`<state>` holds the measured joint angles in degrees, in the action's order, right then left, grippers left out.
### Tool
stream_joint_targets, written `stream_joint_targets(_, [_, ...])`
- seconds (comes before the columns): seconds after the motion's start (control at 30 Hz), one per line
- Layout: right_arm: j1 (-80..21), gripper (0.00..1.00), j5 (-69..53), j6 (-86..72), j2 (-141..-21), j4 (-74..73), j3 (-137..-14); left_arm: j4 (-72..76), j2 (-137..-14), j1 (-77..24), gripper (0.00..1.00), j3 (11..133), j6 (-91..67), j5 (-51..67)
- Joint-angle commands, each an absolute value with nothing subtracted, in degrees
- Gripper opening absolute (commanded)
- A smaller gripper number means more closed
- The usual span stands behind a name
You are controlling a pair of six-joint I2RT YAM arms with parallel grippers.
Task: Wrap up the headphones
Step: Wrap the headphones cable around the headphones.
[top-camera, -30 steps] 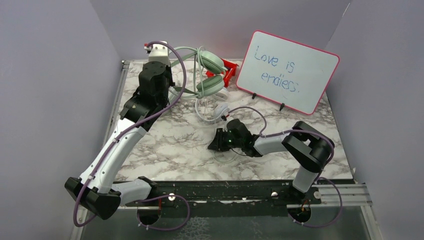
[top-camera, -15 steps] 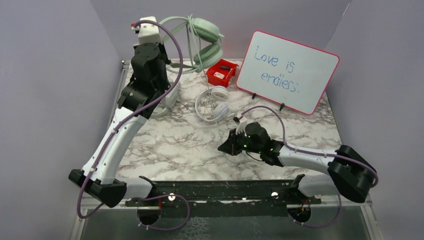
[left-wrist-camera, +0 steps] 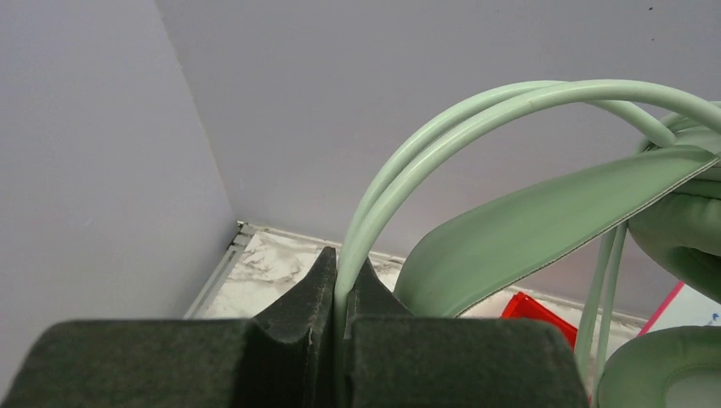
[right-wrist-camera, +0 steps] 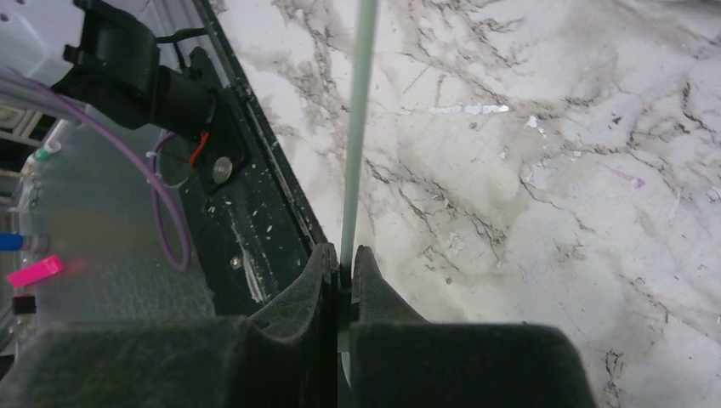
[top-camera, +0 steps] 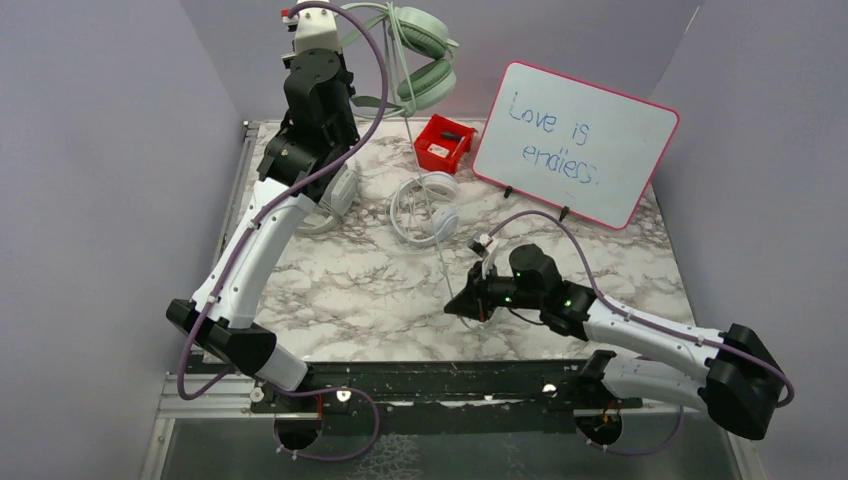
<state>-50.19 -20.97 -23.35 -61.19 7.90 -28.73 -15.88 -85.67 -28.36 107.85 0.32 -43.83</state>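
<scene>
The mint headphones (top-camera: 425, 62) hang high against the back wall, with my left gripper (left-wrist-camera: 344, 285) shut on the two thin tubes of their headband (left-wrist-camera: 442, 140); the band (left-wrist-camera: 544, 212) and a cup curve off to the right. From them a thin mint cable (top-camera: 432, 215) runs down and forward to my right gripper (top-camera: 456, 304), low over the table's front middle. In the right wrist view that gripper (right-wrist-camera: 347, 270) is shut on the taut cable (right-wrist-camera: 359, 102). A white pair (top-camera: 427, 205) lies on the marble behind it. A pale grey-green pair (top-camera: 337, 197) lies partly under my left arm.
A red bin (top-camera: 443, 143) stands at the back centre, beside a leaning whiteboard (top-camera: 575, 140) with a pink frame. Purple walls close in the left, back and right. The black mounting rail (top-camera: 450, 380) runs along the near edge.
My left arm has lifted the mint headphones higher against the back wall. My right gripper has shut on their cable and drawn it toward the front.
</scene>
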Motion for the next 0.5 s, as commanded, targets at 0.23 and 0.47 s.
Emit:
stream_joint_targets(0.23, [-51.06,0.01,-35.8,-13.46,-56.85,-15.81,-46.7,4.51,-92.32,-27.47,0.0,108.0,16.46,-54.71])
stream_joint_targets(0.47, [-51.05,0.01,-35.25,-8.72,-52.63,-32.09,-66.46,0.99,-92.05,-27.49,0.0,97.2,19.59,-50.32])
